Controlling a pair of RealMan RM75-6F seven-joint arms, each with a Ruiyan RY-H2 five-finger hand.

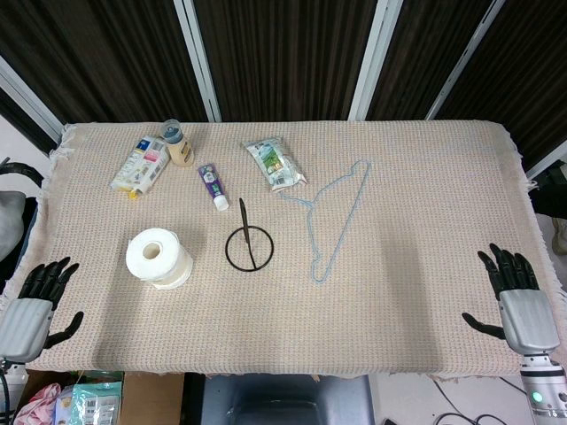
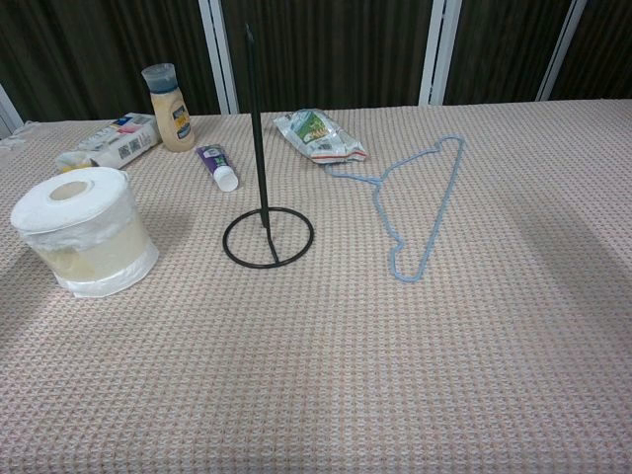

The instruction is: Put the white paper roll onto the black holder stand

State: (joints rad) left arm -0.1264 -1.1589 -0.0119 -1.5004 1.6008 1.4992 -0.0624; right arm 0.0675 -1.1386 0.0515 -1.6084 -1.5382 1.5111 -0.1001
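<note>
- Head view shows the white paper roll standing on end on the table, just left of the black holder stand, not touching it.
- Nothing is done yet; lifting and threading the roll remain.
- Left hand and right hand hover above the near corners, fingers spread, holding nothing.
- Chest view misses both hands.

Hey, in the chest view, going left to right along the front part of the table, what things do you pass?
White paper roll standing on end → black wire holder stand with an upright rod and ring base → light blue wire clothes hanger lying flat.
</note>
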